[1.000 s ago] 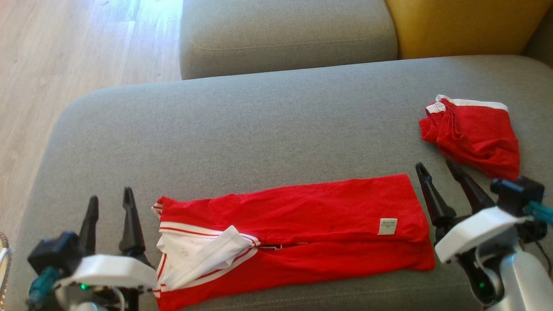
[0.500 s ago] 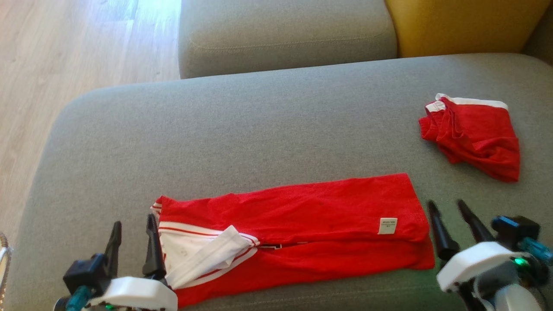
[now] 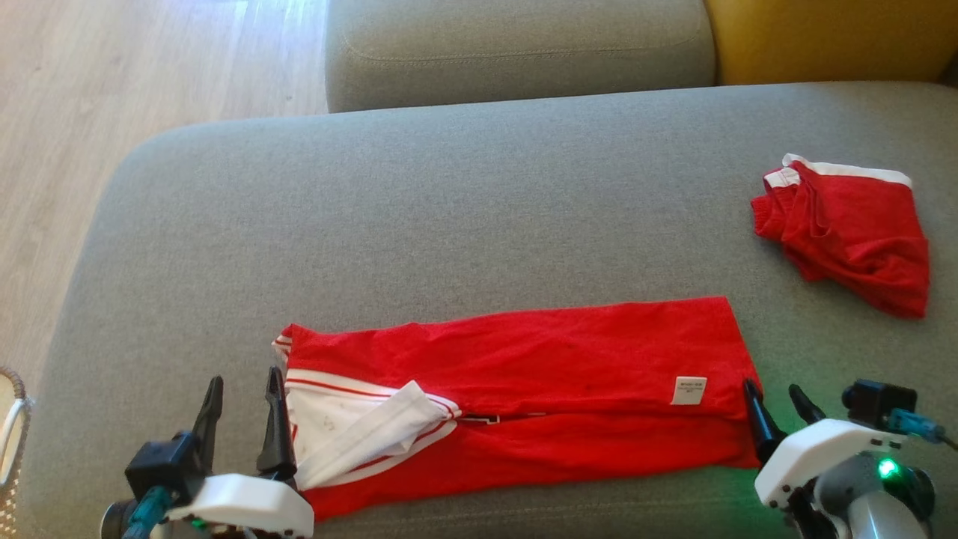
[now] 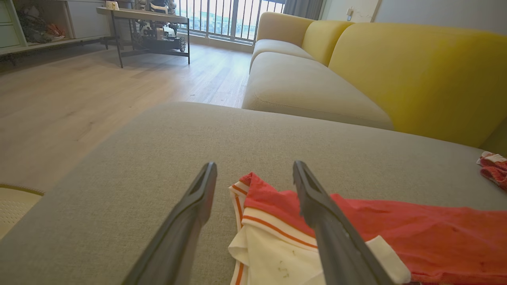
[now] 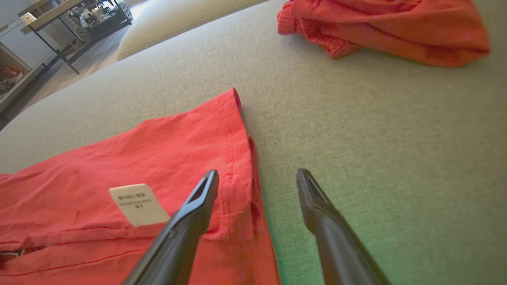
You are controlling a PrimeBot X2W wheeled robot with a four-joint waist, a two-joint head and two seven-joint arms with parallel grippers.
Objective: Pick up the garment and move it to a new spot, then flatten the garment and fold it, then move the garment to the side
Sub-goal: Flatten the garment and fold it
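Observation:
A red garment (image 3: 539, 382) with white, red-striped trim lies folded into a long band near the front of the grey sofa seat (image 3: 449, 217); its white label (image 3: 689, 390) faces up. My left gripper (image 3: 243, 385) is open at the garment's left end, its right finger over the white trim (image 4: 273, 253). My right gripper (image 3: 772, 389) is open at the right end, its left finger (image 5: 198, 209) over the red hem (image 5: 237, 166) and the other over bare cushion. Nothing is held.
A second, crumpled red garment (image 3: 849, 228) lies at the seat's right. A yellow backrest (image 3: 823, 37) and another grey cushion (image 3: 516, 45) stand behind. Wooden floor (image 3: 112, 97) lies beyond the left edge, with a woven basket (image 3: 11, 449) at lower left.
Both grippers have drawn back toward me and inward to the garment's two ends. The head camera has shifted a little, sliding the whole scene rightward.

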